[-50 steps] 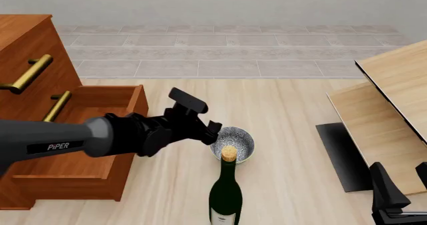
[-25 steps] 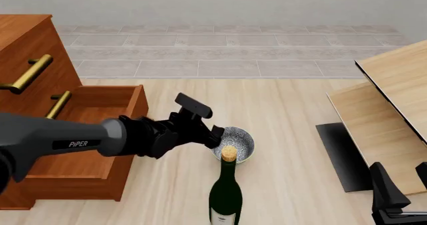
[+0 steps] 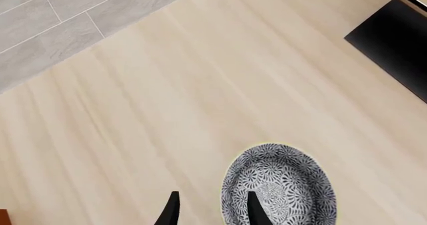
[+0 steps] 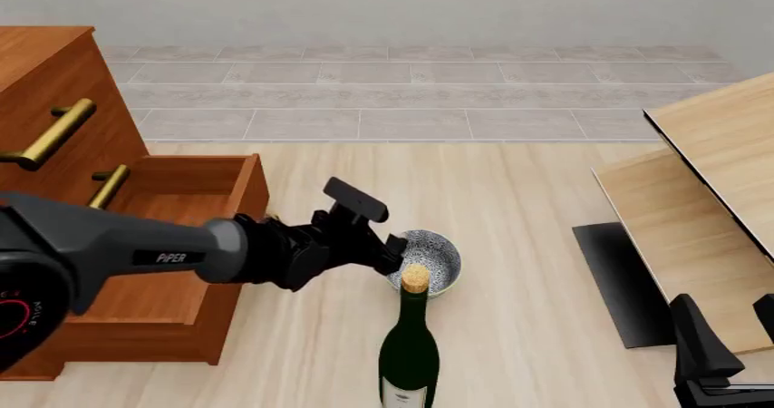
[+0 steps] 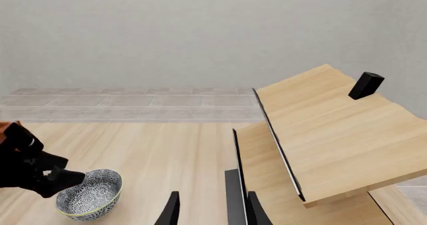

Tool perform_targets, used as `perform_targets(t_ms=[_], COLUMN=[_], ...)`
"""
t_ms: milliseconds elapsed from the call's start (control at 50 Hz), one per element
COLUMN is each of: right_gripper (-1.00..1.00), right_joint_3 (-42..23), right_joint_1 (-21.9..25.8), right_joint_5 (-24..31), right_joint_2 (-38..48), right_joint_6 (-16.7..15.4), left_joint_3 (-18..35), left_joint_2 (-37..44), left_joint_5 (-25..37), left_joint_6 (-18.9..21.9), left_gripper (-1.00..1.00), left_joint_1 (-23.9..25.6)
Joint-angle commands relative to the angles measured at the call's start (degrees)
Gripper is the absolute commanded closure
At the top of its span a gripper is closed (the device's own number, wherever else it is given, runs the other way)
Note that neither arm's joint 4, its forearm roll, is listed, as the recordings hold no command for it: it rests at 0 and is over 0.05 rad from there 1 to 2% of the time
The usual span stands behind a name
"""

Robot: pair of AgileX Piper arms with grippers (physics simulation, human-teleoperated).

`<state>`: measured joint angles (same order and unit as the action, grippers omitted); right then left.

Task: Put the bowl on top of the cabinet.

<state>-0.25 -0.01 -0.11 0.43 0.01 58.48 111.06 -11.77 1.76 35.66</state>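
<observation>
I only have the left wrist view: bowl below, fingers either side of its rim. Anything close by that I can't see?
Observer: Yes, a wine bottle stands upright just on the arms' side of the bowl.
Operator: Where's the cabinet?
Observer: The cabinet is left of the bowl in the front view, with a drawer pulled open.
Operator: Is the right arm in the way?
Observer: No, the right gripper sits open at the near right, well clear of the bowl.
</observation>
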Motion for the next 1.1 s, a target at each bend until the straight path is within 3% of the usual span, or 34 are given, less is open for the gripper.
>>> perform_targets(t_ms=[20, 1100], right_gripper=[-1.00, -1.00], right_joint_3=[0.00, 0.00], right_joint_1=[0.00, 0.00], right_joint_5=[0.00, 0.00], right_joint_2=[0.00, 0.00], right_joint_6=[0.01, 0.00], left_joint_3=[0.35, 2.10], left_joint_2=[1.13, 5.34], left_joint_5=[-0.53, -0.72], left_joint_6=[0.28, 1.08], left_gripper=[-1.00, -1.00], left_joint_1=[-0.19, 0.47])
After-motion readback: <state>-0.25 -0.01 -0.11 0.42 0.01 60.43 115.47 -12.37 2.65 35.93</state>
